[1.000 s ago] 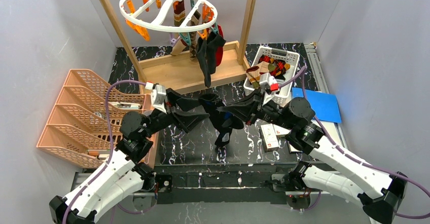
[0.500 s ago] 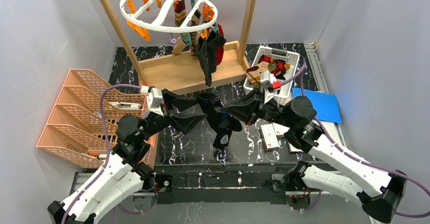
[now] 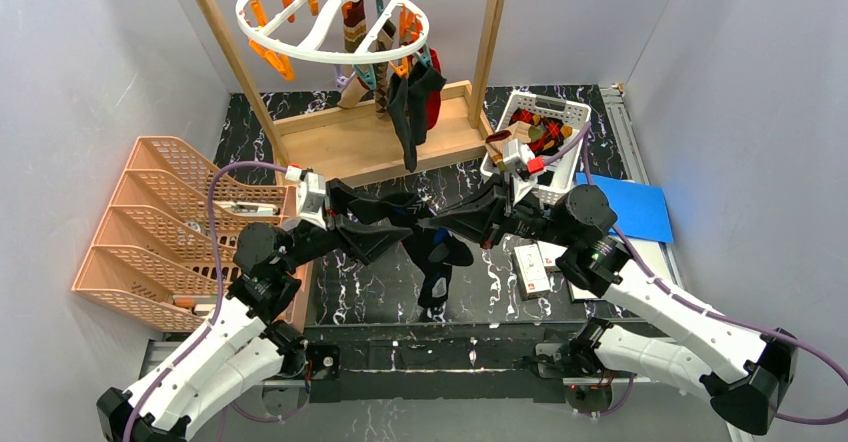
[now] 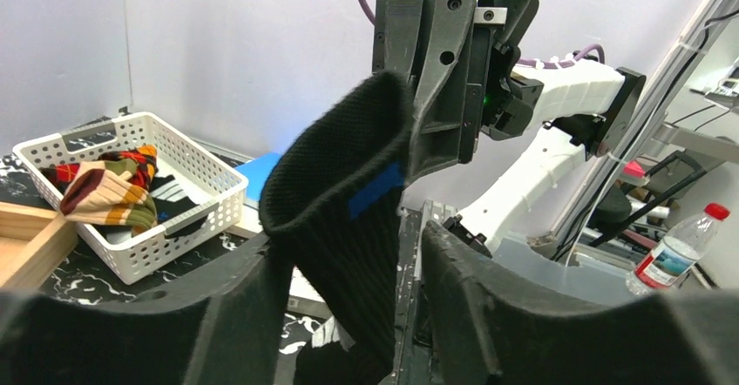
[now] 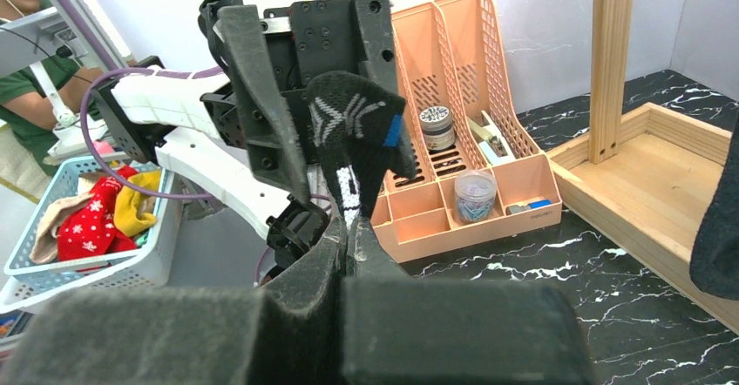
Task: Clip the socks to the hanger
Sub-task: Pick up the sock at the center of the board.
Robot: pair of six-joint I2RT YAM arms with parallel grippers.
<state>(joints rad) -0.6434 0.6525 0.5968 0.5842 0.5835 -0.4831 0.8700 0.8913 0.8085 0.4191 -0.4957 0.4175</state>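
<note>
One dark sock (image 3: pixel 435 272) is hanging mid-frame, my right gripper (image 3: pixel 432 224) pinching it, my left gripper (image 3: pixel 408 220) spread around its cuff; I'm reading this as handover, next needing a left clamp, then a lift to the hanger (image 3: pixel 325 55), upper centre.

Left arm (image 3: pixel 215 347): glossy white moulded shells dotted with small dark screw holes, joined by black cylindrical joint housings (image 3: pixel 262 247).
Right arm (image 3: pixel 690 327): identical white-and-black finish.
Purple cable (image 3: pixel 212 232): thin and round, one looped along each arm.
White box-shaped wrist camera modules (image 3: pixel 308 194): one per arm, the right one bearing a red patch.
Left gripper (image 4: pixel 349 250) and right gripper (image 5: pixel 347 237): matte black with broad tapered fingers and a grainy surface. Each has a black body plate with round screw holes. The right unit shows a small green light.
</note>
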